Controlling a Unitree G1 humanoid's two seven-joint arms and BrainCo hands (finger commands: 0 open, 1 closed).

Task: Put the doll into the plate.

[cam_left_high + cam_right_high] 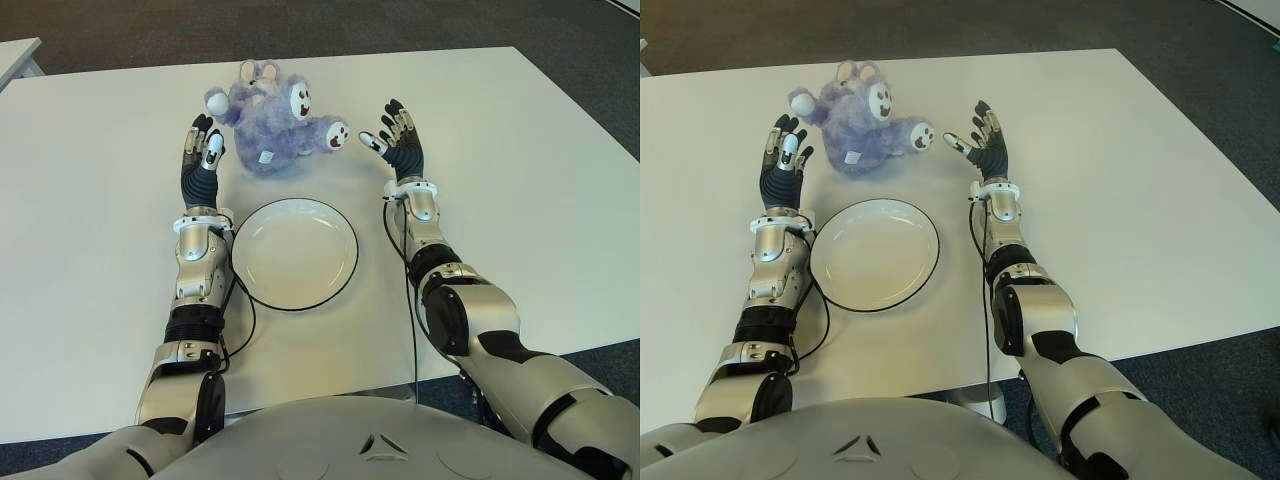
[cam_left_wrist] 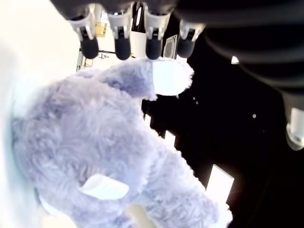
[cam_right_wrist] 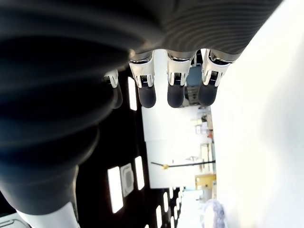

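The white surface (image 1: 520, 180) filled most of what I could see, with dark carpet (image 1: 330, 25) beyond its far edge. Near the robot's side of it sat the plate (image 1: 295, 290), white with a dark rim and nothing in it. Just past the plate, toward the far side, lay the doll (image 1: 272, 125), a fluffy purple thing slumped on its back with its white-tipped limbs flung out and its face turned upward; a small white tag showed on its belly. It was on the surface, not on the plate, and close to the plate's far rim.

The left hand (image 1: 203, 155) stood upright just to the left of the doll, palm toward it, fingers straight and spread, gripping nothing; from its wrist camera the fingertips (image 2: 122, 45) showed right beside one of the doll's white paws, though I could not tell whether they touched. The right hand (image 1: 398, 145) was raised on the doll's other side, a little apart from its foot, fingers likewise splayed and holding nothing.
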